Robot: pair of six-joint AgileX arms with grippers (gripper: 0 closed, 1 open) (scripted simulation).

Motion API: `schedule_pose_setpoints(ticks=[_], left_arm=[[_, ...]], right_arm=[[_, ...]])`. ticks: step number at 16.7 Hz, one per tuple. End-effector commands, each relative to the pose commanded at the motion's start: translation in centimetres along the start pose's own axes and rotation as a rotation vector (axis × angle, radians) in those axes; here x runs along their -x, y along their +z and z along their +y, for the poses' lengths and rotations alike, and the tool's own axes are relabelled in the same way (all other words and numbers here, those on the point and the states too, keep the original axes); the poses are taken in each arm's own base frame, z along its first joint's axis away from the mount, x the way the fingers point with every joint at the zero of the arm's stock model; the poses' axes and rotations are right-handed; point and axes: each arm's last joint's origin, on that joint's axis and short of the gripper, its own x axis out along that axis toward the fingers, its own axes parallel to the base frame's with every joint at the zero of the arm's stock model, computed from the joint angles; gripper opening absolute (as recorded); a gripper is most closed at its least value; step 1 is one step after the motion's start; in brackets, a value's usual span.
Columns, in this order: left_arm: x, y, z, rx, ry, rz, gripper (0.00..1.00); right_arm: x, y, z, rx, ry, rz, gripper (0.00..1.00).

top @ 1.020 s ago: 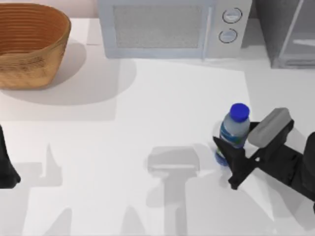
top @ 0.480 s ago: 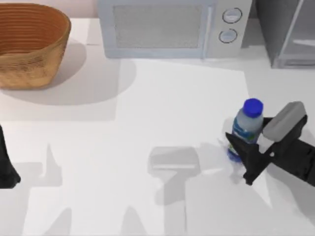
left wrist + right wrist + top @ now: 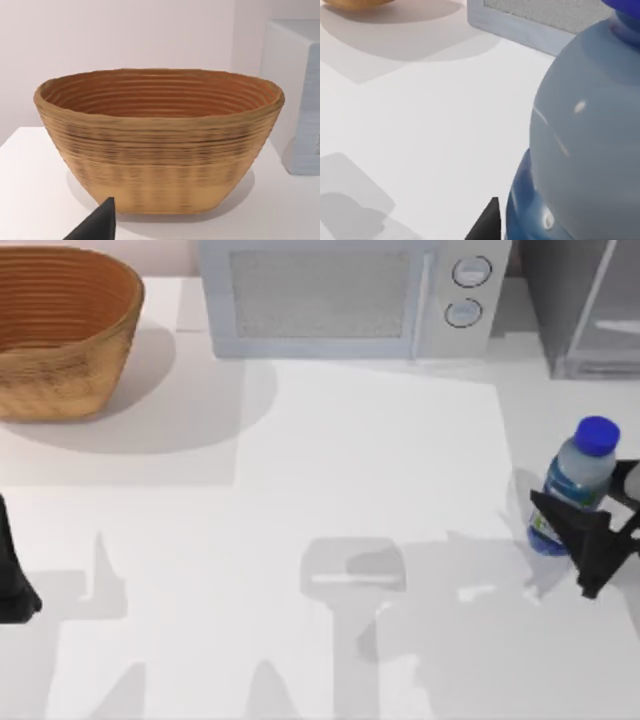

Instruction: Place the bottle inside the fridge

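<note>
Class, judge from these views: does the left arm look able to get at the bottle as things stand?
Probably not. The left gripper sits at the table's far left edge, while the bottle stands near the right edge, already held by the right gripper.

Basket point(image 3: 60, 330) rear left; microwave point(image 3: 350, 298) centre; fridge point(image 3: 585, 305) rear right (bottle point(image 3: 572, 490) before it).

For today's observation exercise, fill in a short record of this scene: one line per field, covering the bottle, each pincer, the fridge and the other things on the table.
bottle: upright water bottle with blue cap, near the table's right edge
right pincer: shut on the bottle, gripping its lower body
left pincer: parked at the table's left edge, facing the basket
fridge: grey cabinet at the back right corner, beyond the bottle
microwave: white, two knobs, back centre
basket: woven, brown, back left
task status: bottle not yet in the fridge
</note>
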Motion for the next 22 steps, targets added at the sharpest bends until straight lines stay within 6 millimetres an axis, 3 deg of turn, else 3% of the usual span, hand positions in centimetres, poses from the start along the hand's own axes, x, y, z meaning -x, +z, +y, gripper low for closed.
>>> schedule_pose_setpoints(ticks=[3, 8, 12, 18, 22], left_arm=[[0.0, 0.0, 0.0, 0.000, 0.000, 0.000, 1.00], [0.0, 0.0, 0.0, 0.000, 0.000, 0.000, 1.00], [0.0, 0.0, 0.0, 0.000, 0.000, 0.000, 1.00], [0.0, 0.0, 0.0, 0.000, 0.000, 0.000, 1.00], [0.0, 0.0, 0.0, 0.000, 0.000, 0.000, 1.00]], right_arm=[[1.6, 0.7, -0.9, 0.018, -0.002, -0.017, 0.01], [1.6, 0.8, -1.0, 0.019, 0.001, -0.017, 0.01], [2.4, 2.0, -0.9, 0.017, -0.076, -0.026, 0.01], [5.6, 4.7, 1.7, 0.012, -0.246, -0.054, 0.01], [7.2, 4.0, 3.5, -0.035, -0.340, -0.011, 0.01]])
